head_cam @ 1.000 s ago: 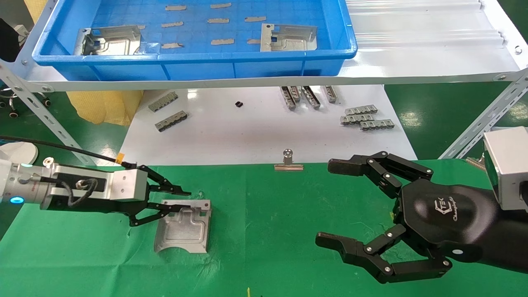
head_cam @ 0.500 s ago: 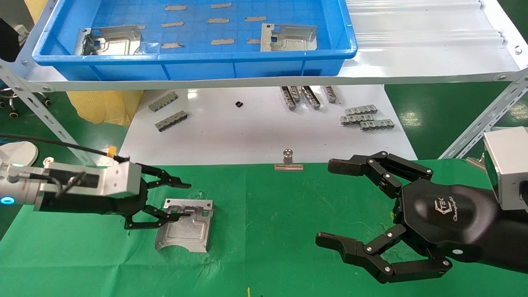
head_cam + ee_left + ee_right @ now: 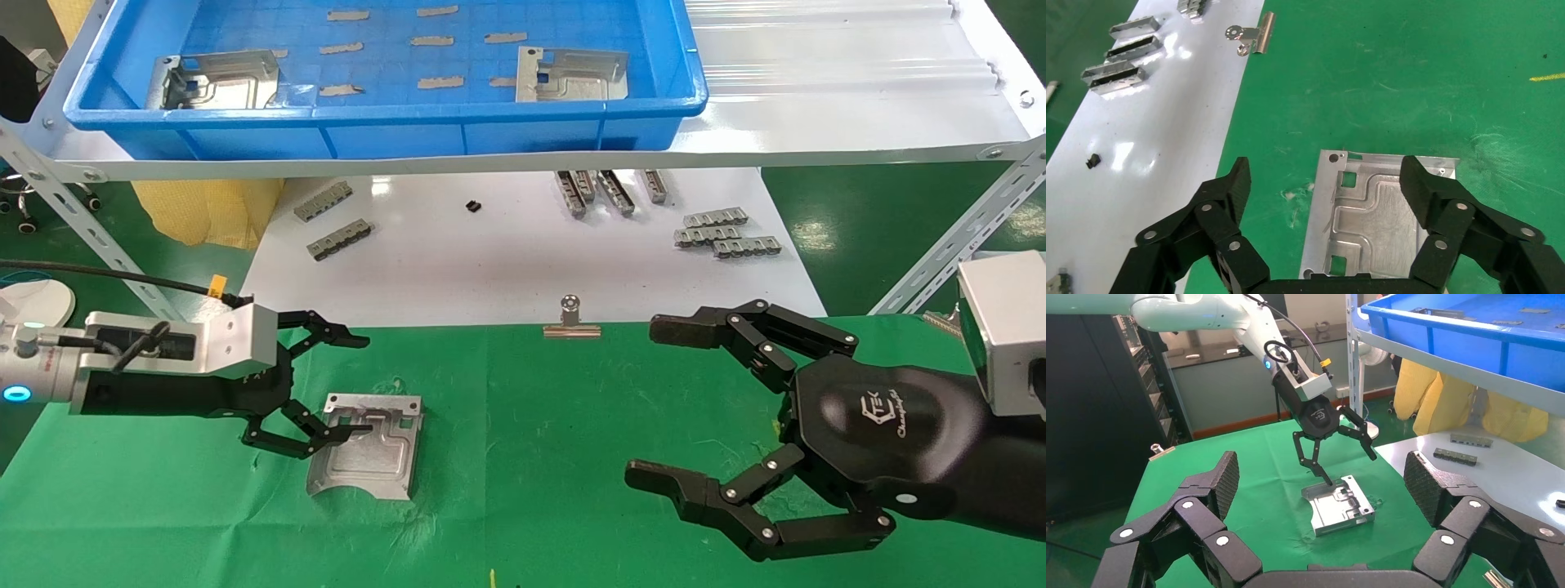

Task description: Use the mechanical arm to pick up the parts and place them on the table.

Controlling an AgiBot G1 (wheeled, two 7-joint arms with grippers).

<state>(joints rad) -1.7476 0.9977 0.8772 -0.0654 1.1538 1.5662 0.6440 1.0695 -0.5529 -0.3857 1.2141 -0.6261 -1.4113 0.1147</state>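
Note:
A silver sheet-metal part [image 3: 368, 447] lies flat on the green cloth table [image 3: 531, 425]; it also shows in the left wrist view [image 3: 1376, 214] and the right wrist view [image 3: 1340, 505]. My left gripper [image 3: 339, 384] is open and empty just above it, one finger over the plate, the other over the cloth toward the back. Two more parts [image 3: 221, 80] [image 3: 572, 75] lie in the blue tray [image 3: 392, 131] on the shelf. My right gripper [image 3: 645, 404] is open and empty, high over the cloth at the right.
A white tabletop [image 3: 490, 261] behind the cloth holds several grey ribbed bars [image 3: 723, 233]. A silver binder clip [image 3: 571, 321] pins the cloth's far edge. Angled shelf legs [image 3: 90, 237] stand at left and right. Grey tape strips [image 3: 441, 82] lie in the tray.
My left gripper has opened wider, let go of the part and risen slightly. The part now lies flat on the cloth. The right arm has not moved.

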